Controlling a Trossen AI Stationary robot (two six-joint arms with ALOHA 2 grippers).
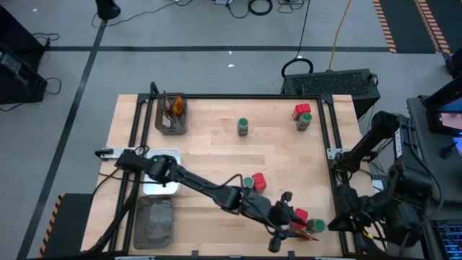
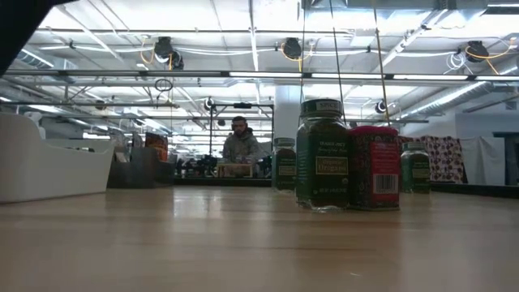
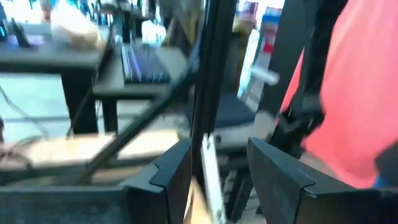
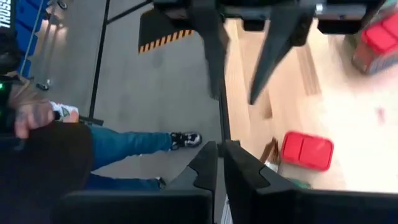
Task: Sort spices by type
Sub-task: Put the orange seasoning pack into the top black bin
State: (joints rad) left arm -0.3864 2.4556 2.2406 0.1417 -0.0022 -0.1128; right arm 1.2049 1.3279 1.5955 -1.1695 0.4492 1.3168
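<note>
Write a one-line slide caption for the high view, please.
Left gripper reaches over spices near the table's right front corner; a sachet already lies in one grey tray.

High view straight down; low view table-level; both share table (image 1: pixel 216 152)

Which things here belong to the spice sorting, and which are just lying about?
Job: jars, red packets, sachets; left gripper open over the table corner nearest the right arm, right gripper shut near it.
Lying about: trays, floor cables, person.
</note>
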